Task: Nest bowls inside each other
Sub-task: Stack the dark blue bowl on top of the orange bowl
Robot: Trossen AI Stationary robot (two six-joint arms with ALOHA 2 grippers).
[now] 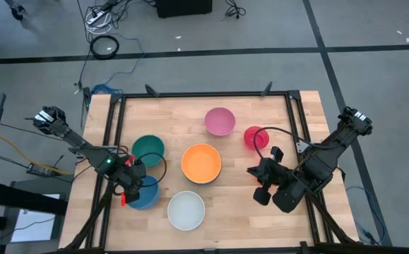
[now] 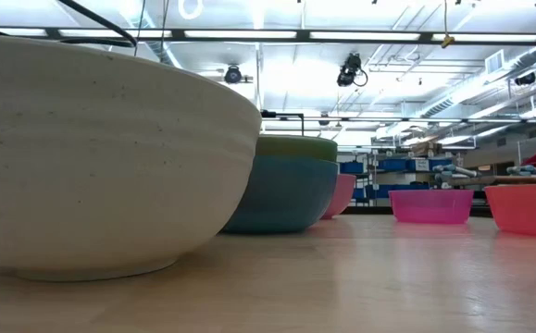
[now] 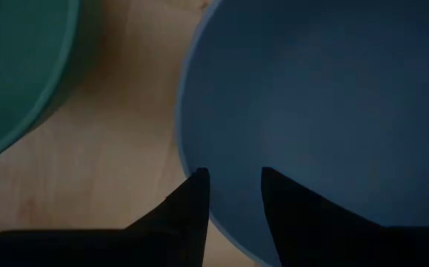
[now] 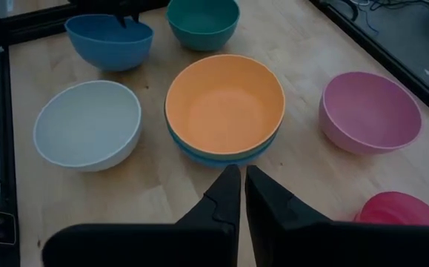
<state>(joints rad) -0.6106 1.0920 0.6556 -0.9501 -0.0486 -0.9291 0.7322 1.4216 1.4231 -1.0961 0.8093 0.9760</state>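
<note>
Nesting is partly done: on the wooden worktop [image 1: 225, 219] the round orange plastic bowl [image 1: 201, 163] sits inside a green one, itself inside a blue bowl [image 4: 199, 154] whose rim shows beneath it. Left of the orange bowl stand a teal green bowl [image 1: 148, 149] and a second blue bowl [image 1: 144, 192], whose rim the left hand [image 1: 128, 185] straddles with parted fingers. A white bowl [image 1: 186, 209], pink bowl [image 1: 220, 121] and magenta-red bowl [image 1: 255, 137] remain loose around it. Right of it, the right hand [image 1: 263, 185] hovers closed and empty.
</note>
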